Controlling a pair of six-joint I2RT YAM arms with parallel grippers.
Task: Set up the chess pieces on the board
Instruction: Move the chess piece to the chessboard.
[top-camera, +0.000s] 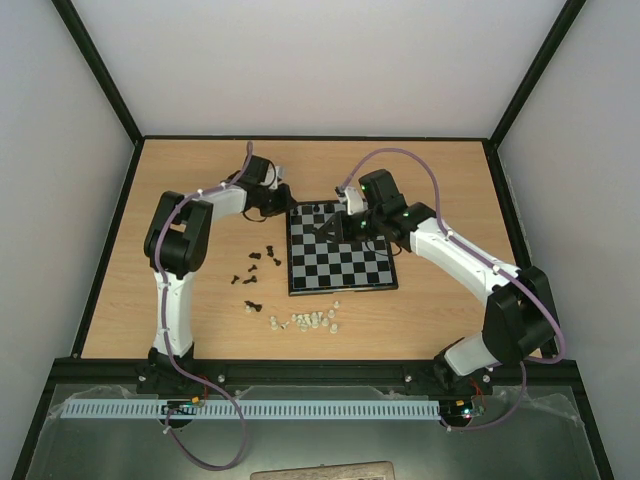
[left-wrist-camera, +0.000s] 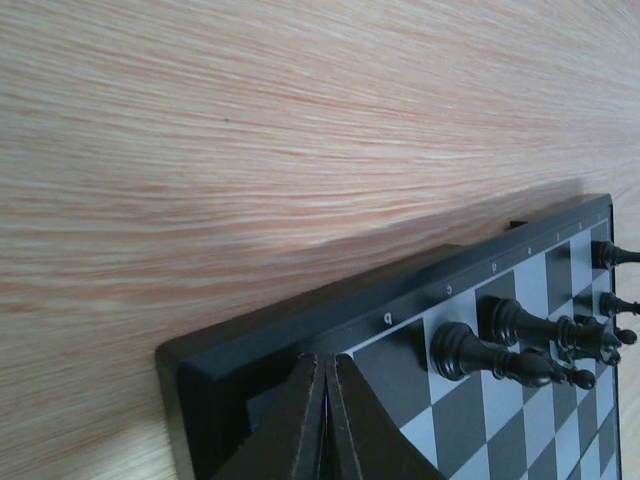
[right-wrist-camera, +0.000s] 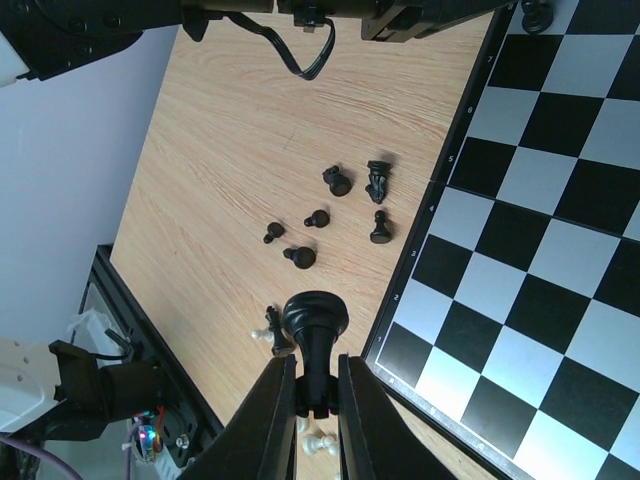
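Right hand (right-wrist-camera: 315, 405): clamped on a black chessman (right-wrist-camera: 315, 322).
Left hand (left-wrist-camera: 325, 420): shut, nothing seen held, over the board's corner.
Board (top-camera: 345, 265): a few chess pieces (left-wrist-camera: 500, 350) stood on its far rows; others loose on the desk (right-wrist-camera: 230, 150) beside it.
Placement: best lowered upright, centred on a free square, clear of neighbours.

The left arm (top-camera: 175, 300) and right arm (top-camera: 455, 250) had white shells and black joints; a mauve cable (top-camera: 395, 151) trailed behind the right claw's (right-wrist-camera: 315, 362) dark, wedge-shaped fingers (right-wrist-camera: 265, 420).
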